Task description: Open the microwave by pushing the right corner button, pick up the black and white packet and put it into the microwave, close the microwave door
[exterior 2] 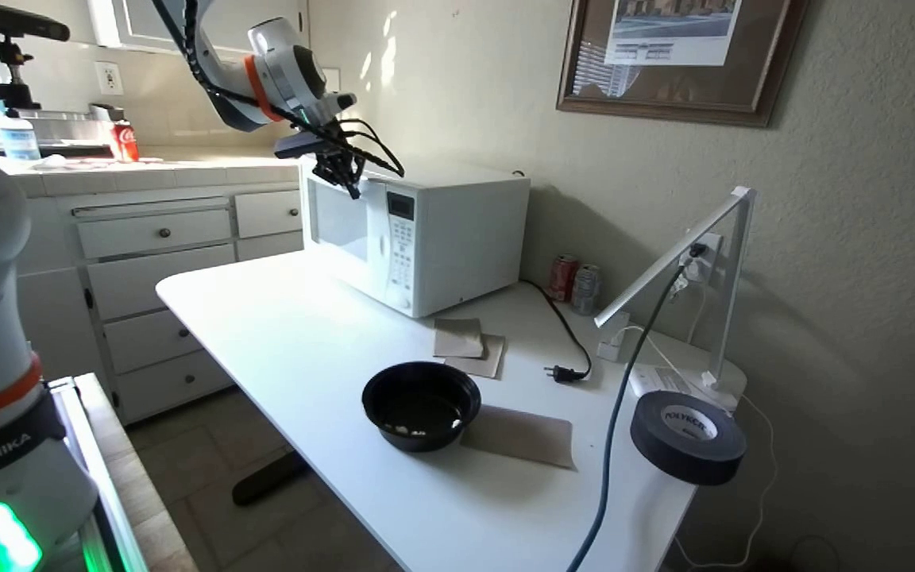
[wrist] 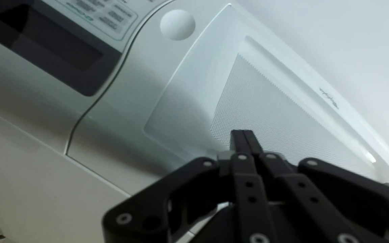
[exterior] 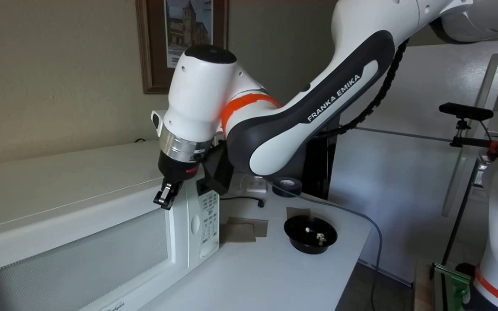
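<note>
The white microwave [exterior: 80,229] stands on the white table with its door flush against the keypad panel. It also shows in an exterior view [exterior 2: 469,238] and in the wrist view [wrist: 194,111]. A rounded button [exterior: 208,249] sits at the lower right corner of the panel. My gripper [exterior: 165,202] is in front of the door's upper right part, fingers pointing down. In the wrist view the gripper [wrist: 246,132] has its fingertips pressed together with nothing between them. I cannot tell whether it touches the door. A black and white packet does not show in any view.
Flat brown pieces [exterior 2: 458,338] lie beside the microwave, another [exterior 2: 525,437] behind the black bowl [exterior 2: 457,377], which holds white bits. A plug cord [exterior 2: 565,326], two cans [exterior 2: 574,284], a lamp [exterior 2: 731,278], a tape roll [exterior 2: 688,445] and a grey cable [exterior 2: 612,445] are near the wall.
</note>
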Robot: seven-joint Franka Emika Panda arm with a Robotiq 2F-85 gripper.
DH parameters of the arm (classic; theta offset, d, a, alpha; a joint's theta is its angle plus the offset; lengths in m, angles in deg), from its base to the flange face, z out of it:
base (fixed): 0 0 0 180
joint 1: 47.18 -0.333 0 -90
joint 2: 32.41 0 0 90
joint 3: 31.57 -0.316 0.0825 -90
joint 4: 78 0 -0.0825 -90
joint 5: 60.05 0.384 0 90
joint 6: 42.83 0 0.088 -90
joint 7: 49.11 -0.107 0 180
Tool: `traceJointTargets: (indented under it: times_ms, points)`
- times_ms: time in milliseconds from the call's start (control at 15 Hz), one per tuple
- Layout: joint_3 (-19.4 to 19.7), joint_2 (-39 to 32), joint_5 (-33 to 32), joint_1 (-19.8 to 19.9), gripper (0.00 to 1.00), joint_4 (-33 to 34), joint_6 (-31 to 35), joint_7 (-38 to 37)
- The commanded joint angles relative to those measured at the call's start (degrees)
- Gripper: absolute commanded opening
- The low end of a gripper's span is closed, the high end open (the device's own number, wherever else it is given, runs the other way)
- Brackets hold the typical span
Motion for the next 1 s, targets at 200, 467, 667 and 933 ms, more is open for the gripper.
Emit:
traceJointTargets:
  times_ms: [200, 467, 667, 933]
  points:
    - [-2.3, 2.4, 14.7, 0.2, 0.55, 1.0, -4.0, 9.7]
    - [-3.6, 7.6, 20.0, 0.1, 0.84, 0.9, -13.1, 14.0]
    - [-4.6, 11.8, 23.5, 0.3, 1.00, 0.7, -21.0, 16.0]
    - [-5.3, 16.5, 26.8, 0.5, 1.00, 0.3, -28.0, 15.8]
